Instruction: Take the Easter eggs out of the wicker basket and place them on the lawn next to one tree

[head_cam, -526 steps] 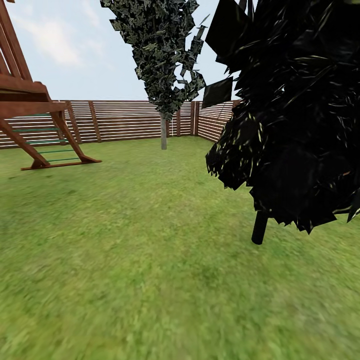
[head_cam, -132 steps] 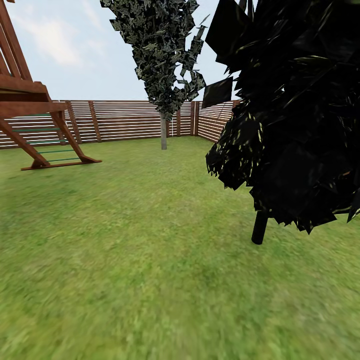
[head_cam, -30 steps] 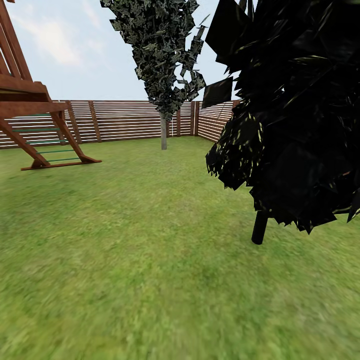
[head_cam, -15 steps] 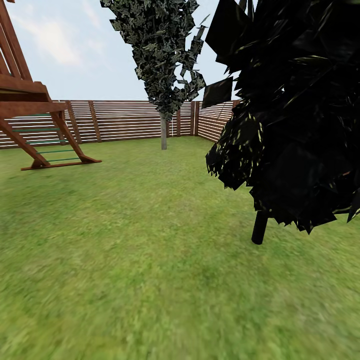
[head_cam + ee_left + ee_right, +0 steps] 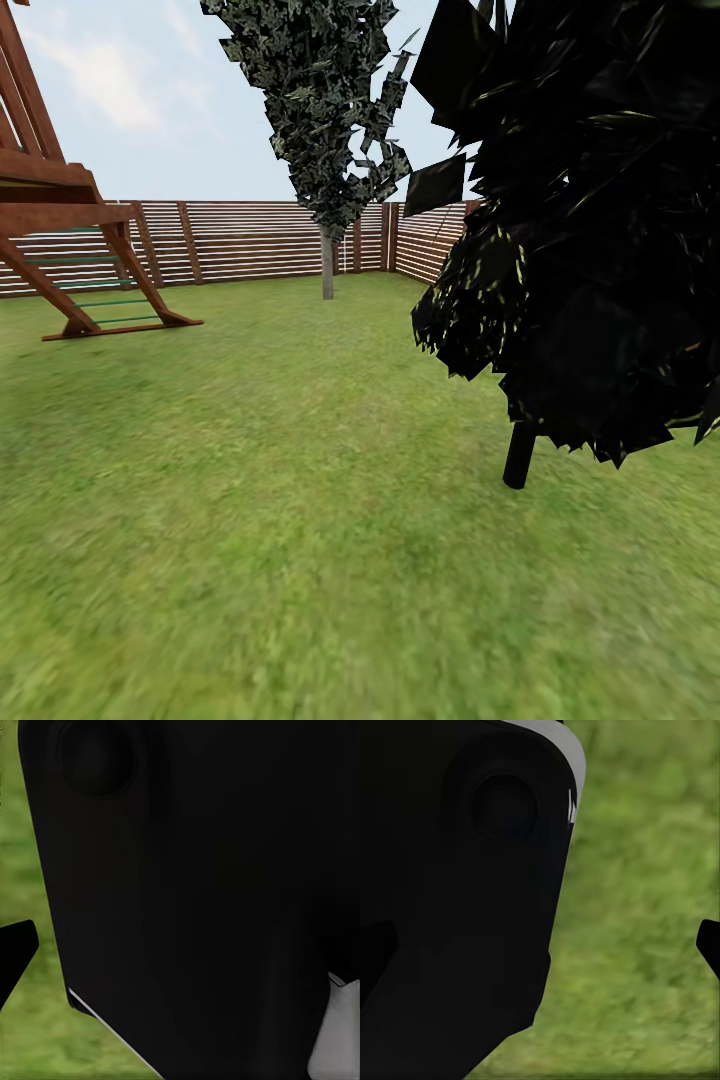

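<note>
Lawn (image 5: 300,520) beneath both wrists

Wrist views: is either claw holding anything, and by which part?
Cannot be told. Both wrist views are mostly blocked by a dark robot body part, with mottled green grass lawn beyond; no egg appears.

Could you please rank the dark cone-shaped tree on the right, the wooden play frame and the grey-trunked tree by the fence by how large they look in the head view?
1. Dark cone-shaped tree, though nearness inflates it.
2. Grey-trunked tree.
3. Wooden play frame, cropped, so unsure.
</note>
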`<state>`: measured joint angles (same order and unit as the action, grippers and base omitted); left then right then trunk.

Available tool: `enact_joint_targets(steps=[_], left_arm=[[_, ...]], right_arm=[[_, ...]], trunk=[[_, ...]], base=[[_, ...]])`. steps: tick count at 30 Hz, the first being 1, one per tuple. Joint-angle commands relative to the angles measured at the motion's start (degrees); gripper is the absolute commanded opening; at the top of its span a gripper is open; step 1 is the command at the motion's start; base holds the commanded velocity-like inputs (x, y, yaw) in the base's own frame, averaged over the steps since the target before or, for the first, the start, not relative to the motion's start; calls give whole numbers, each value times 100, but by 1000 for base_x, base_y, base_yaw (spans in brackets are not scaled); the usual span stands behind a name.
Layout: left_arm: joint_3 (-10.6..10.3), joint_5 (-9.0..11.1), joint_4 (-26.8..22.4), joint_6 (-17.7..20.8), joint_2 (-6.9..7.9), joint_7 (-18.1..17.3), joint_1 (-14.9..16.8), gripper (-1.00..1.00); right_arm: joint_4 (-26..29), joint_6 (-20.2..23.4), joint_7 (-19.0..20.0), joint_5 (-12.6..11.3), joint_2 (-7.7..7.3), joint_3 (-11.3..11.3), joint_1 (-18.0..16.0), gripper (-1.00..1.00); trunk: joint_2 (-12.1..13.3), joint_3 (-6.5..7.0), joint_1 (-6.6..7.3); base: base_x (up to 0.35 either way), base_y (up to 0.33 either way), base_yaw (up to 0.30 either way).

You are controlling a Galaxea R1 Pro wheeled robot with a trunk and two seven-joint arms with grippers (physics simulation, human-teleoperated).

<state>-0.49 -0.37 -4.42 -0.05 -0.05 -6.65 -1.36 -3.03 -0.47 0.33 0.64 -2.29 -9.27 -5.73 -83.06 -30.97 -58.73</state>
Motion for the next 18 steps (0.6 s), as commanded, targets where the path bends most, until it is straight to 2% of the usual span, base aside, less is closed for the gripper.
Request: enact_joint_targets(steps=[1, 18], left_arm=[[-4, -2, -13, 0, 0, -11, -5, 100], [-4, -5, -14, 2, -1, -11, -5, 100]], right_arm=[[-13, -5, 3, 7, 1, -31, -8, 100], [-13, -6, 2, 7, 1, -31, -8, 100]], trunk=[[-2, -4, 0], [-2, -4, 0]], base=[[0, 0, 0], [0, 0, 0]])
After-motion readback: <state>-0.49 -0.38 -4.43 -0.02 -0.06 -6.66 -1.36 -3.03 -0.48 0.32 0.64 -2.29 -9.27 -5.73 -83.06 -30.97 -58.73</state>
